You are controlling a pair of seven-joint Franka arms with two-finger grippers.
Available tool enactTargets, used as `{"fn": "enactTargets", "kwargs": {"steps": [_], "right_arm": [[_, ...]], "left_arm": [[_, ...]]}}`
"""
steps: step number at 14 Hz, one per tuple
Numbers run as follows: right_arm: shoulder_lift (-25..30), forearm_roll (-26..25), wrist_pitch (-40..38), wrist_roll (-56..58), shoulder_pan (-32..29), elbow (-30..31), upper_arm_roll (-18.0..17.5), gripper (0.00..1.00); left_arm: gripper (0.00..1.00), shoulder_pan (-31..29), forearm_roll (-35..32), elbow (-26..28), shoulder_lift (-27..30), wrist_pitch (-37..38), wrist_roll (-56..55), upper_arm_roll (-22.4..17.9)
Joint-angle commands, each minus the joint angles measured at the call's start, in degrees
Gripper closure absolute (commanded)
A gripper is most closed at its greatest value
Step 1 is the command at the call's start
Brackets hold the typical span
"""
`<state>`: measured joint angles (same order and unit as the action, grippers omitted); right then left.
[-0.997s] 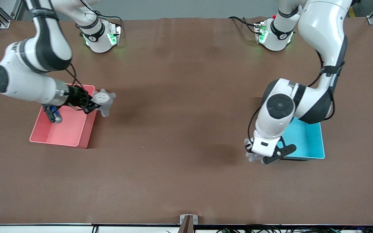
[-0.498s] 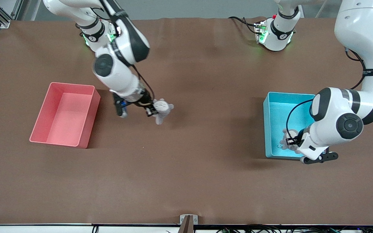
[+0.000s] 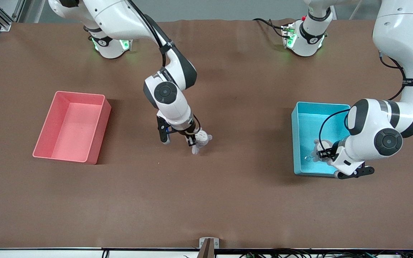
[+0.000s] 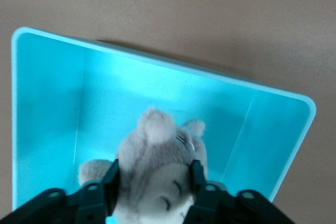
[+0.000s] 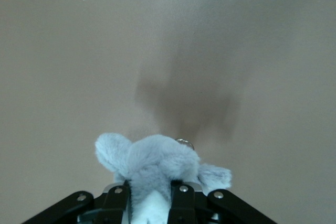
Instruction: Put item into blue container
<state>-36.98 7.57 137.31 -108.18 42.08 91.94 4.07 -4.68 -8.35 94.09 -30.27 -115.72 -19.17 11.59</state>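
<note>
Blue bin [image 3: 301, 111]: sits on the table [image 3: 228, 200] toward the left arm's end; its floor looks bare apart from what hangs over it.
Left claw [image 3: 322, 153]: over the blue bin, opening to release a grey plush [image 3: 317, 146].
Left plush: inside the bin's outline and, by my reading, now being let go.
Right claw [image 3: 191, 138]: over bare table between the pink bin [image 3: 58, 98] and the blue bin, grasping a second plush [image 3: 201, 137].
Progress: nothing is dropped in the blue bin yet; the left plush is being released, while the right plush still has part of the table to cross.
Left to do: finish opening the left claw, carry the right plush over to the blue bin, drop it.
Left wrist view: shows both fingers [image 4: 112, 182] opened at the plush's [image 4: 155, 174] sides, with the bin's walls [image 4: 47, 103] framing it, which the front view partly hides under the arm.
Right wrist view: shows only table and a shadow under its plush [image 5: 152, 166]; no bin appears.
Front view: alone shows both bins and how well apart the right claw is from the blue bin.
</note>
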Motion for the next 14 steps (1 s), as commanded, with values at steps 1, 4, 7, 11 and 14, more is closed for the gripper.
{"fn": "enactTargets", "kwargs": {"steps": [1, 4, 7, 11, 14], "right_arm": [[-2.4, -3.3, -0.8, -2.1, 1.3, -1.8, 0.9, 0.98], [-3.8, -4.8, -0.8, -2.1, 1.3, -1.6, 0.8, 0.44], [-3.7, -4.9, -1.2, -1.3, 0.8, -1.9, 0.9, 0.0], [-2.3, -4.2, -6.7, 11.0, -3.2, -3.0, 0.7, 0.0], [0.0, -2.3, -15.2, 21.9, -7.8, -6.1, -0.2, 0.0]], "left_arm": [[0.0, -0.2, 0.8, -1.6, 2.8, 2.2, 0.2, 0.5], [0.0, 0.0, 0.6, -6.9, 3.1, 7.0, 0.5, 1.8], [0.0, 0.5, 0.3, -12.5, 3.0, 13.1, 0.3, 4.5], [0.0, 0.7, 0.1, -13.6, 3.1, 16.4, -0.5, 8.4], [0.0, 2.0, 0.5, -12.5, 2.6, 16.4, -2.7, 12.0]]}}
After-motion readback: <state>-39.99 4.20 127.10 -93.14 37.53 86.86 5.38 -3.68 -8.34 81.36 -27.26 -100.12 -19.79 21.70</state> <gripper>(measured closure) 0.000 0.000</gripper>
